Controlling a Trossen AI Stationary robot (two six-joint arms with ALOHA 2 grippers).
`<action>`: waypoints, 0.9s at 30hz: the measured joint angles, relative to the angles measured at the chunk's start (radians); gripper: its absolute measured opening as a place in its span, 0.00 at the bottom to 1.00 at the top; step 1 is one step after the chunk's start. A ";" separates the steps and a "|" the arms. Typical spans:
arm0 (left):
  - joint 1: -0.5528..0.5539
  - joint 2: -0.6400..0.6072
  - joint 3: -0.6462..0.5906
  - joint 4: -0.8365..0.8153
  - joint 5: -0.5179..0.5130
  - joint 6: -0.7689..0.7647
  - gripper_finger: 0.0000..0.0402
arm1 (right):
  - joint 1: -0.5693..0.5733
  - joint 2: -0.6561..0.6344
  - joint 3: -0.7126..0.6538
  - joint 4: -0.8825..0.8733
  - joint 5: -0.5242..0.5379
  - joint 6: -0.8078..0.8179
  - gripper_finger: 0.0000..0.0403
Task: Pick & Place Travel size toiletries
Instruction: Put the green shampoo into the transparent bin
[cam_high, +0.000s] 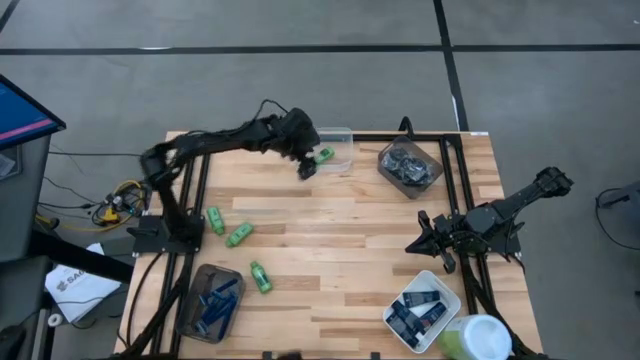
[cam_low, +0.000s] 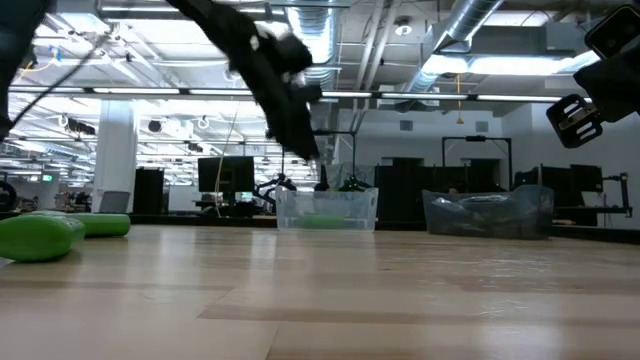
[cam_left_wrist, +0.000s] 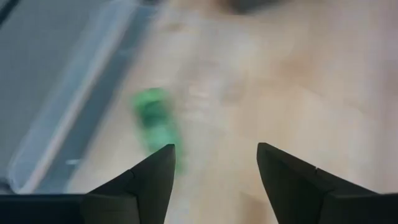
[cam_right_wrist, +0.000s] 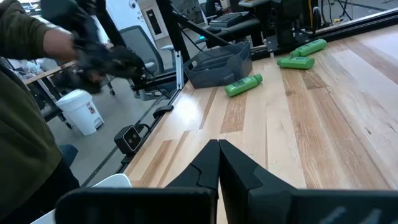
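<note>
Left tool over clear tub's green bottle

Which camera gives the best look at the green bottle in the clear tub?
The high view: the green bottle shows whole in the clear tub, beside the left gripper. The left wrist view shows it blurred beyond open fingers; the low view, a green smear through the tub wall; the right wrist view misses it.

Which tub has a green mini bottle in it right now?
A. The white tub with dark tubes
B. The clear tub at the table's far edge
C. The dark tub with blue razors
B: a green mini bottle lies inside the clear tub, beside the open left hand.
</note>
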 joint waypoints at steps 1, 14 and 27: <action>-0.025 -0.044 -0.008 -0.046 0.024 0.039 0.56 | 0.000 0.000 0.000 0.000 0.000 0.000 0.00; -0.556 -0.503 -0.198 -0.312 -0.169 -0.462 0.61 | 0.000 0.000 0.000 0.000 0.000 0.000 0.00; -0.682 -0.419 -0.408 -0.483 -0.055 -1.388 0.57 | 0.000 0.000 0.000 0.000 0.000 0.000 0.00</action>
